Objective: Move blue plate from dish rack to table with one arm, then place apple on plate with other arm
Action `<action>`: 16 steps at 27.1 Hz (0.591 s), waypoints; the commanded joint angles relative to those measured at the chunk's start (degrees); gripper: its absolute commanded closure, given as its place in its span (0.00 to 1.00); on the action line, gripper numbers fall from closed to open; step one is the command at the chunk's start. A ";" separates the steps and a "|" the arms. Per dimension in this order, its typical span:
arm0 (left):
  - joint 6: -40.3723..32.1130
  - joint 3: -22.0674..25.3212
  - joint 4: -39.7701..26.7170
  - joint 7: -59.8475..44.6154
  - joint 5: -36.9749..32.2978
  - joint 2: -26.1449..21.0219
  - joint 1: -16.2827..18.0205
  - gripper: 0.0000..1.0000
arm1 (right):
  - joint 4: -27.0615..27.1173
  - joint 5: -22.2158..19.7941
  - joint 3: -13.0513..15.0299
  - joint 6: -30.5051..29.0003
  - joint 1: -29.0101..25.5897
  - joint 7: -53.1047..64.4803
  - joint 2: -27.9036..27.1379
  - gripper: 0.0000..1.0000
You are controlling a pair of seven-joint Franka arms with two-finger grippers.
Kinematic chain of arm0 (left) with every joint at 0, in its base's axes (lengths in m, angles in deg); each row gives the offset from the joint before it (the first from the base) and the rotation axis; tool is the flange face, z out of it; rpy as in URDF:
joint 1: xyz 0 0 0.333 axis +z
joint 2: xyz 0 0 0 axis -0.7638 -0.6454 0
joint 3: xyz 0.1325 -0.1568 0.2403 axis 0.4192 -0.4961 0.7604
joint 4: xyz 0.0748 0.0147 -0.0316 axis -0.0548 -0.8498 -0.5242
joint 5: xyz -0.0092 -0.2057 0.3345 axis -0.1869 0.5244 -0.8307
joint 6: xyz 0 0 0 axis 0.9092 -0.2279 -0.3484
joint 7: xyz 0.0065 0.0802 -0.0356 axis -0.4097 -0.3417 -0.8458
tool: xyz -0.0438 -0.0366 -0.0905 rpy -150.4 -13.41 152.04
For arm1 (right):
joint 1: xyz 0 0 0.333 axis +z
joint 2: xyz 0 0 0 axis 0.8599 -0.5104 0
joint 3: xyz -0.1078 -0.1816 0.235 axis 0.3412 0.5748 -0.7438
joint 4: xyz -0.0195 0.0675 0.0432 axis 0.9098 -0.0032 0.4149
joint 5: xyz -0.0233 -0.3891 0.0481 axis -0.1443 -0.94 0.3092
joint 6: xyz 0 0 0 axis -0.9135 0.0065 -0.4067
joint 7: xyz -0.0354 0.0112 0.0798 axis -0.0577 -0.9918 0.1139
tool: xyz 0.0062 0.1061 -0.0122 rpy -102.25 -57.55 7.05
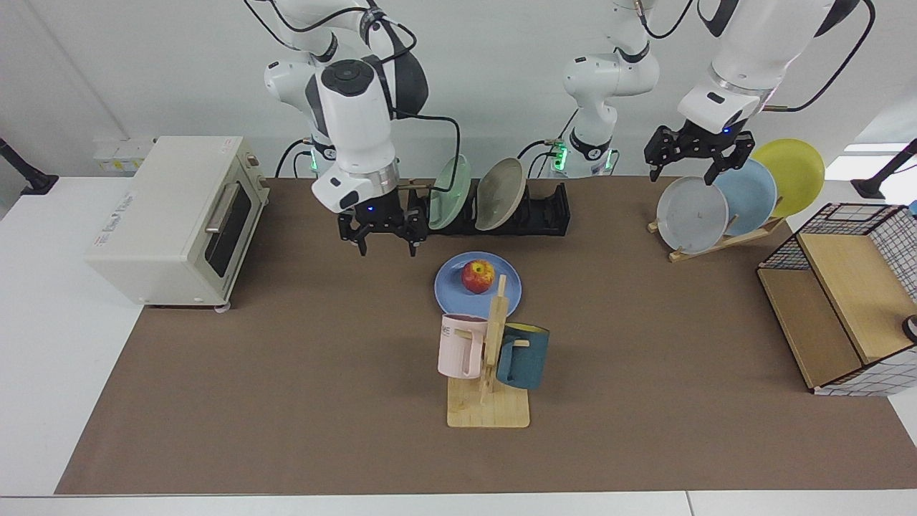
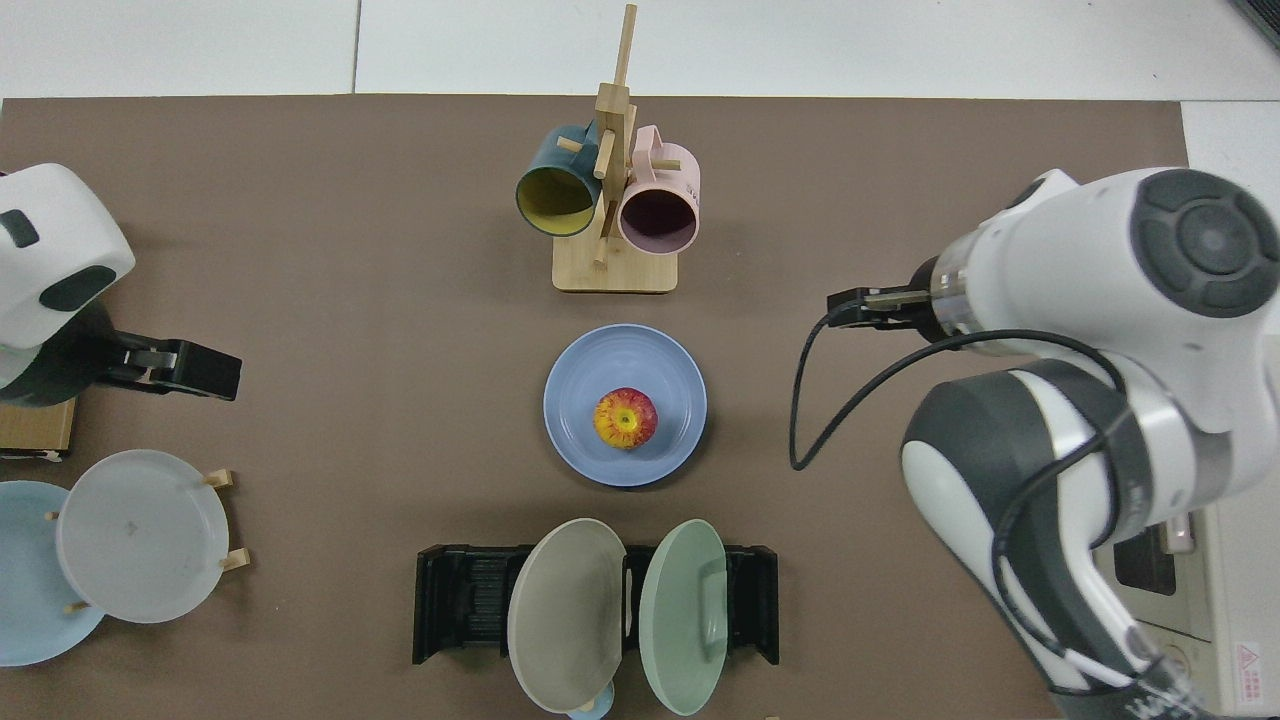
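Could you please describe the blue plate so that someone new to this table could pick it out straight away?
Start at the wooden mug stand in the middle of the brown mat; between it and the black dish rack one plate lies flat. That is the blue plate: the only plate lying down rather than racked, and the only one with an apple on it.

A plain white wall (image 1: pixel 107 64) rises behind the white tabletop (image 1: pixel 50 344), which carries a wide brown mat (image 1: pixel 286 401). A white socket strip (image 1: pixel 122 150) sits low on the wall. Lighting is even and soft.
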 commanded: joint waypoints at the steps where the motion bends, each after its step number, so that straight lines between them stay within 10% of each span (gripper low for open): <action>1: -0.19 0.77 -0.51 0.11 0.60 0.68 -0.24 0.00 | -1.22 -0.15 -0.87 3.26 -5.42 8.31 3.68 0.00; 16: -0.19 0.94 -0.51 0.11 0.60 0.86 -0.24 0.00 | 1.67 0.20 -0.70 12.49 -11.93 15.45 6.41 0.00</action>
